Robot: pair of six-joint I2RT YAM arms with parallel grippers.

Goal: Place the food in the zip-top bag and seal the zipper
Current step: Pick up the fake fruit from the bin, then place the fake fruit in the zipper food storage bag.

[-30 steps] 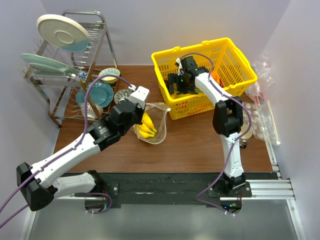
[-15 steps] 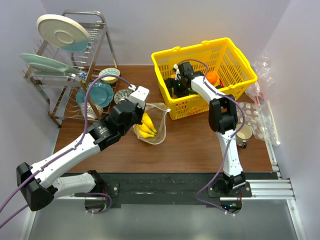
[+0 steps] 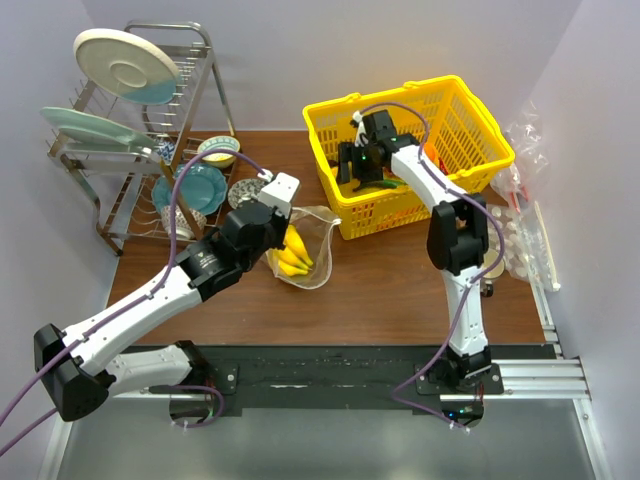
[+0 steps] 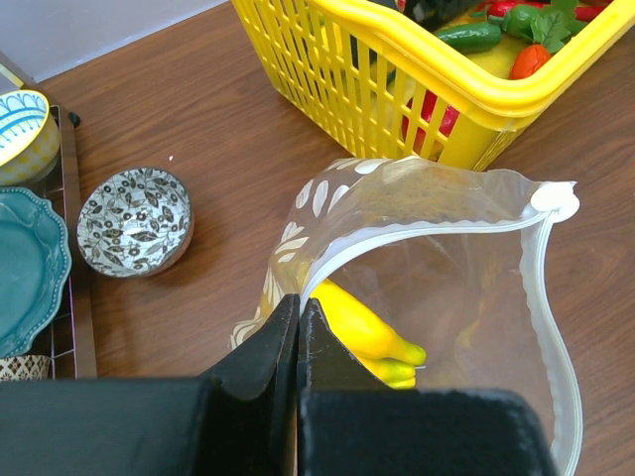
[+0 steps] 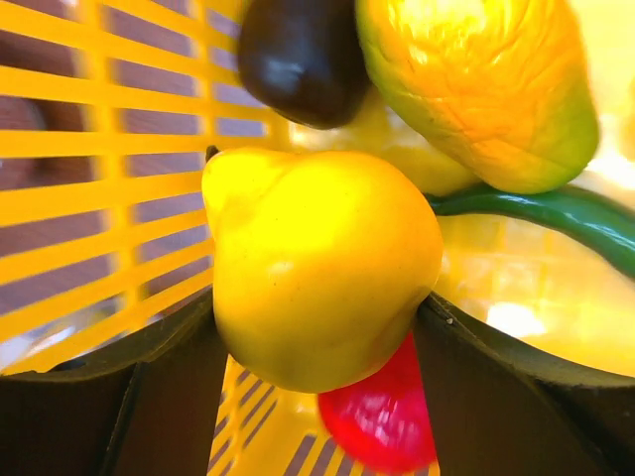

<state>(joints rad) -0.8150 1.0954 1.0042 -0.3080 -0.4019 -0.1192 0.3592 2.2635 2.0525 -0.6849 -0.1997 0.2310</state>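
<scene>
Starting nearest the bases, the left jaws are seen clenched on the mouth edge of the one clear floppy zip-top bag (image 4: 446,327). The bag lies on the brown worktop (image 4: 198,129), its pale whitish zipper strip (image 4: 437,236) gaping toward the basket. One yellow toy banana bunch (image 4: 362,332) is lodged inside. Farther off, within the single yellow slatted plastic basket (image 4: 437,74), the right jaws are closed on a yellow pear-shaped toy fruit (image 5: 317,258). One orange-green mango-like fruit (image 5: 476,79) lies just beyond it. One long dark green vegetable (image 5: 566,213) emerges beneath, its long axis running sideways in the wrist view. Both are judged nearer the right arm.
</scene>
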